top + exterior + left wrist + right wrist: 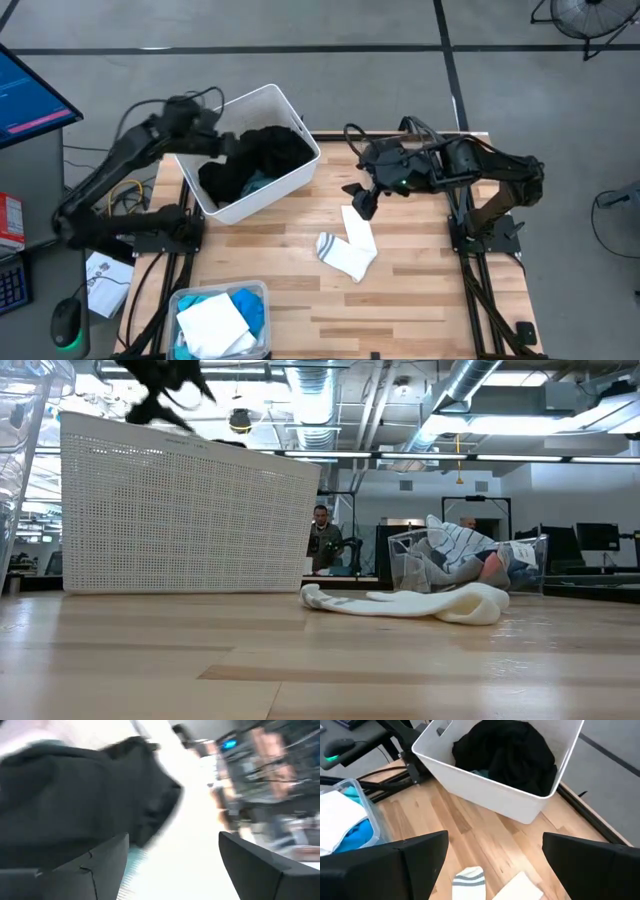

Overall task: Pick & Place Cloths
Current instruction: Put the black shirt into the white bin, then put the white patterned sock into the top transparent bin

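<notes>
Beyond wooden table, only low view shows a person.

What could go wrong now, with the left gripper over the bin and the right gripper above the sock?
1. The black clothes are heaped up to the bin rim. The part-open left gripper may catch them and drag them out, or tip the bin.
2. The sock lies bent double. The open right gripper may lift only one, or pull the other along.
3. The bin sits at the table edge; a push could slide it off.
</notes>
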`<state>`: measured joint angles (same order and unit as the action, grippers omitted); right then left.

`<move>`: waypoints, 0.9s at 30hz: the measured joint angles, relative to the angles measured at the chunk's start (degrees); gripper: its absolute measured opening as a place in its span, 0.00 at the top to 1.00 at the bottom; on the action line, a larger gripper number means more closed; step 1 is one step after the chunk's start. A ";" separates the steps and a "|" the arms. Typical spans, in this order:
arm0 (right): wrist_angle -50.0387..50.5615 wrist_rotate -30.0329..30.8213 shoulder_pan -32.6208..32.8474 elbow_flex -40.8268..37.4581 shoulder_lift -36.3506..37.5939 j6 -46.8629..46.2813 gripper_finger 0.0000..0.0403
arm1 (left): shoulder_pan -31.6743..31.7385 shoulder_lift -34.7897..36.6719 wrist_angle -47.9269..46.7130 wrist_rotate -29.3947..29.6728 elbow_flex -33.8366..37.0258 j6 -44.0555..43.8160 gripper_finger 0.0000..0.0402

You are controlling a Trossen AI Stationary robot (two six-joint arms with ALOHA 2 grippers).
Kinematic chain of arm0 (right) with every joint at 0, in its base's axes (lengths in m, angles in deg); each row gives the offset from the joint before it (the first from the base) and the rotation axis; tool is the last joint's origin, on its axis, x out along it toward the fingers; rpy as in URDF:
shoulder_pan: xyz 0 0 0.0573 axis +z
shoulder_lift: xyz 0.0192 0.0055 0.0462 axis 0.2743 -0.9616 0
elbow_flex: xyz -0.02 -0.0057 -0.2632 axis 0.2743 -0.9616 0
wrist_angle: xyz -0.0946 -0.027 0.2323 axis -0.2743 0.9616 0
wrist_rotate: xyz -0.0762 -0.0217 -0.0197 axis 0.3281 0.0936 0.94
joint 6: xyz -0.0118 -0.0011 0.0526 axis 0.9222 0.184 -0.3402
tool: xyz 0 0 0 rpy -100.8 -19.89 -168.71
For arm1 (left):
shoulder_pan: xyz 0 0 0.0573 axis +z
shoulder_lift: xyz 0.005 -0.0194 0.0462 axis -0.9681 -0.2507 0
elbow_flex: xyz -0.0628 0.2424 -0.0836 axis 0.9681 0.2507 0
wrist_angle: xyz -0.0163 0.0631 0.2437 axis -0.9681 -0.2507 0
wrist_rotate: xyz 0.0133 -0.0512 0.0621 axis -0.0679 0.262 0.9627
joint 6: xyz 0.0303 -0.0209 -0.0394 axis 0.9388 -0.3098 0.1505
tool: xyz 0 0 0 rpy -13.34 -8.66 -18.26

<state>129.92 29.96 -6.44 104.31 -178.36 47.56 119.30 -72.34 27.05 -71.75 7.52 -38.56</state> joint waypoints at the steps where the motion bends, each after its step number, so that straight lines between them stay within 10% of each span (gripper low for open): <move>1: -0.12 0.00 0.16 0.00 -0.11 -0.02 0.22 | 0.00 1.89 0.02 -1.40 0.00 -1.29 0.28; 7: -0.92 1.85 2.28 -6.93 -0.02 -6.89 0.22 | -0.02 11.93 0.48 -6.69 0.02 -2.81 0.28; 18: -18.63 -7.67 9.90 -43.54 -0.32 -33.73 0.22 | -0.07 28.47 7.92 -8.43 0.02 -6.73 0.28; 27: -25.85 -6.63 10.24 -53.89 -0.35 -39.18 0.22 | -0.07 33.36 18.13 -8.57 0.07 -14.83 0.28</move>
<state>104.06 23.33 3.80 50.42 -178.71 8.38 119.23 -38.98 45.18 -80.32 7.58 -53.38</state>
